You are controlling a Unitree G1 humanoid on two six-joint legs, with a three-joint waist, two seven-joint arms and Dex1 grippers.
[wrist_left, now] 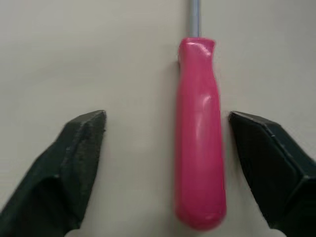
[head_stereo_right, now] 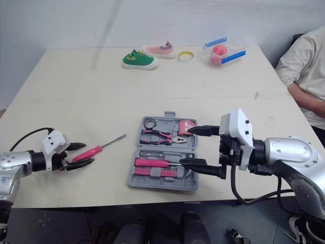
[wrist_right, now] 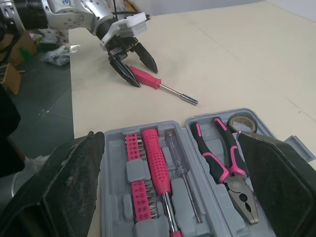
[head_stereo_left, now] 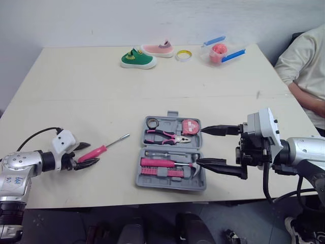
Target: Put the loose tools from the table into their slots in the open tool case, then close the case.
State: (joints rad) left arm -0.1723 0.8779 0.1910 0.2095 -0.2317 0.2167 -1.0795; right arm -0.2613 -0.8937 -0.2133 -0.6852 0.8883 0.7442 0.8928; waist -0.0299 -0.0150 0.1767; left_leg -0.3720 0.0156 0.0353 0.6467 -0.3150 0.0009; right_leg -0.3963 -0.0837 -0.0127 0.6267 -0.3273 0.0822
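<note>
Found left gripper (head_stereo_left: 92, 153) left of tool case (head_stereo_left: 170, 183), fingers spread astride screwdriver (head_stereo_left: 104, 148) handle, unclamped. Found right gripper (head_stereo_left: 200, 146) at case's right edge, fingers far apart, empty

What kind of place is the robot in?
Probably a robot practice room or lab: a plain table holds unrelated props, a tool case and a green shoe, and a person sits beside it.

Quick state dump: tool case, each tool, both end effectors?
tool case: open, lying flat
screwdriver: loose on table, outside case
pliers: seated in case
hammer: seated in case
left end effector: open, straddling screwdriver handle, not gripping
right end effector: open, empty, at case's right edge
</note>
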